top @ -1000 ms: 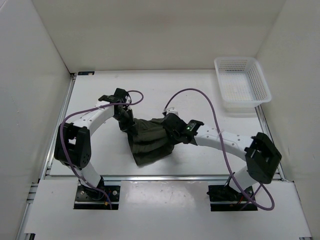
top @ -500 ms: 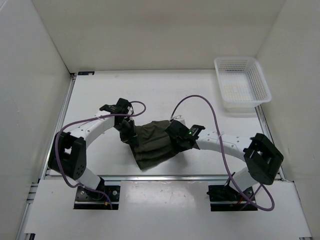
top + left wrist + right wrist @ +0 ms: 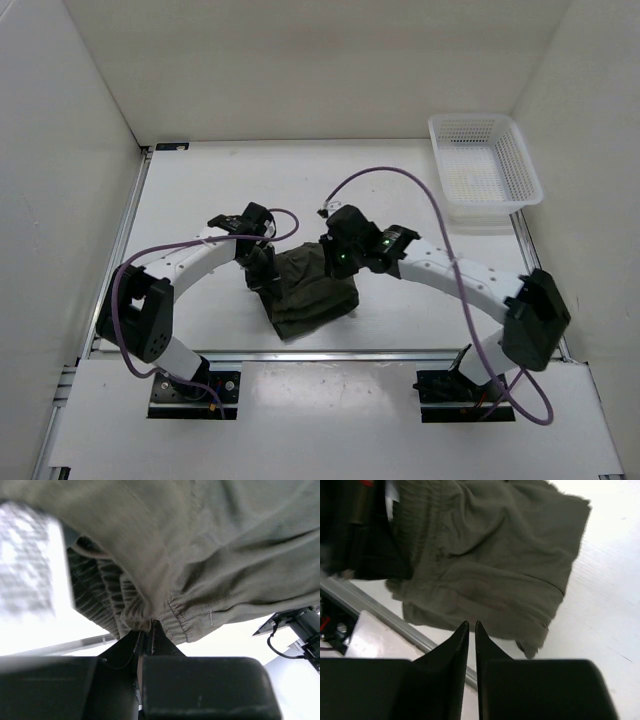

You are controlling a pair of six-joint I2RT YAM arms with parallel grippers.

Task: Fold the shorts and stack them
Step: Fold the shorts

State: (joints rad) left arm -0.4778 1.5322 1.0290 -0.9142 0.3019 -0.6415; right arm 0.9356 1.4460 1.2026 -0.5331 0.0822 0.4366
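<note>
Shorts (image 3: 310,297) now lie bunched narrower at the near middle of the tabletop (image 3: 200,190). The waistband (image 3: 175,625) is gripped by the left pincer (image 3: 150,628). The right pincer (image 3: 471,626), clenched empty, has been swung over them. The fold looks half-done.

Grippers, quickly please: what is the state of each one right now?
Left gripper: closed on the gathered waistband of the dark olive-green soft cloth shorts.
Right gripper: closed, holding nothing, just over the shorts.

White table (image 3: 200,190), plain white walls (image 3: 300,70) on three sides; white mesh basket (image 3: 523,165) far right corner; bright even light.
</note>
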